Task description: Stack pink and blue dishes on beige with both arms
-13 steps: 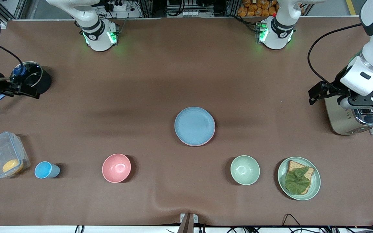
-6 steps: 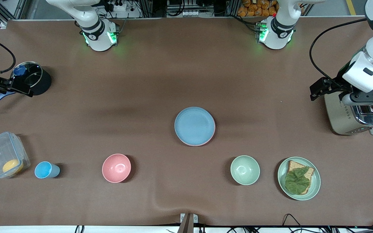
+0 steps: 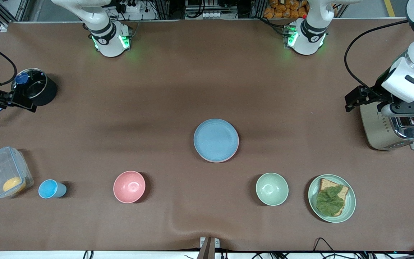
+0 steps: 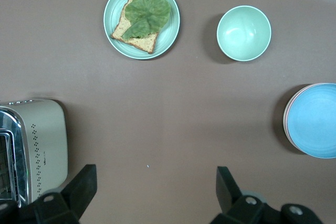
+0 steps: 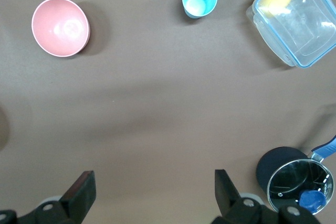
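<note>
The light blue plate (image 3: 216, 139) lies on top of a stack in the middle of the table. A thin rim of the pink plate (image 3: 222, 160) shows under it. The beige plate is hidden. The left wrist view shows the same stack, blue plate (image 4: 316, 120) uppermost. My left gripper (image 4: 155, 183) hangs open and empty high over the table beside the toaster (image 3: 390, 131). My right gripper (image 5: 153, 186) is also open and empty, high over the right arm's end of the table near the black pot (image 3: 35, 90). Both are far from the stack.
Along the side nearer the camera stand a clear box (image 3: 5, 176) with a yellow piece, a small blue cup (image 3: 50, 189), a pink bowl (image 3: 129, 186), a green bowl (image 3: 272, 189) and a green plate with toast and a leaf (image 3: 332, 198).
Both arms have hardly moved at their ends of the table, the right hand still partly out of the front view. The plates have not moved.
</note>
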Tool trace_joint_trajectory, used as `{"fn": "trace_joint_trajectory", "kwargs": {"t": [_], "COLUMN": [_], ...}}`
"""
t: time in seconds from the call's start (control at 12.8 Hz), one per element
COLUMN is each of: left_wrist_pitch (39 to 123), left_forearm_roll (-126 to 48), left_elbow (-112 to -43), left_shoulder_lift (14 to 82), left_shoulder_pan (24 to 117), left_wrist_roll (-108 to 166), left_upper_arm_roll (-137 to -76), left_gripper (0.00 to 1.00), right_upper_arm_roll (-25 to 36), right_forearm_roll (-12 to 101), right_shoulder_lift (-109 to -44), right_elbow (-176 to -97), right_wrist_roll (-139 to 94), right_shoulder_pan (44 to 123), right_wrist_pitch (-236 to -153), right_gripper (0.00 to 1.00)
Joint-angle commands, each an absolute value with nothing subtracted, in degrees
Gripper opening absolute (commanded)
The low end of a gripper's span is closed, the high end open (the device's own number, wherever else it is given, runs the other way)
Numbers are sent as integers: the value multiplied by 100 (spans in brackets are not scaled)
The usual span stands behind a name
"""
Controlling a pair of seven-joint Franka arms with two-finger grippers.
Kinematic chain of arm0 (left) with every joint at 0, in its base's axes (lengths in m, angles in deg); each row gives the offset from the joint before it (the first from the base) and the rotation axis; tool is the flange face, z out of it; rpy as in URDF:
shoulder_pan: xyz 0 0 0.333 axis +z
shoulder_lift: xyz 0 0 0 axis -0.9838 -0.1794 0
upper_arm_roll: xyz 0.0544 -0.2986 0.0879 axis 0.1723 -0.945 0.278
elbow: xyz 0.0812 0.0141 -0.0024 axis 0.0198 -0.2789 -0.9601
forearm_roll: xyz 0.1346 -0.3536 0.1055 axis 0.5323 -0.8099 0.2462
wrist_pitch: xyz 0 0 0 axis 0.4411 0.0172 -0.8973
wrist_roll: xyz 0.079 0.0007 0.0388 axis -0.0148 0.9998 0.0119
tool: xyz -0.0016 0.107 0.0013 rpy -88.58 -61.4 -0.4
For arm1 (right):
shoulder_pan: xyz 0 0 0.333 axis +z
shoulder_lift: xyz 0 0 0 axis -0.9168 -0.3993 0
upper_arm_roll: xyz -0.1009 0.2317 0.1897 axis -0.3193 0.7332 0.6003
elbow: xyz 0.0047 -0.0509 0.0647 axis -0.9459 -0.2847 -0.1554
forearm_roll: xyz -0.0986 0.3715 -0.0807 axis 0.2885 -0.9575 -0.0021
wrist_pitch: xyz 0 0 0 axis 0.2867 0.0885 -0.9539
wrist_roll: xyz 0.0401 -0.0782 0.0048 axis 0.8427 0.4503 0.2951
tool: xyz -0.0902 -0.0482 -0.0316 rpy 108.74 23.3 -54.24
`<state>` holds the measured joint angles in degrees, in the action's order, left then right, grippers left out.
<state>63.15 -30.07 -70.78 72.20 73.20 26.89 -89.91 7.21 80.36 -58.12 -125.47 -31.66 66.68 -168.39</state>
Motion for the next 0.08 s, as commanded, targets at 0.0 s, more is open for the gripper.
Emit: {"fn": "trace_joint_trajectory", "kwargs": {"t": [0.0], "left_wrist_pitch": [6168], "left_forearm_roll": [-3033], "left_elbow": [-6925], "left_shoulder_lift": [7166], "left_shoulder_pan": [7325], "left_wrist_roll": [2792], "left_upper_arm_roll": [-8983], "left_gripper": [100], "right_upper_arm_roll": [910], "right_forearm_roll": [8060], "right_shoulder_lift": [-5891], "right_elbow": [-12405], "right_wrist_roll": [-3213], "right_shoulder_pan": [6444], "right_wrist_pitch": [-16851], "right_gripper": [100]}}
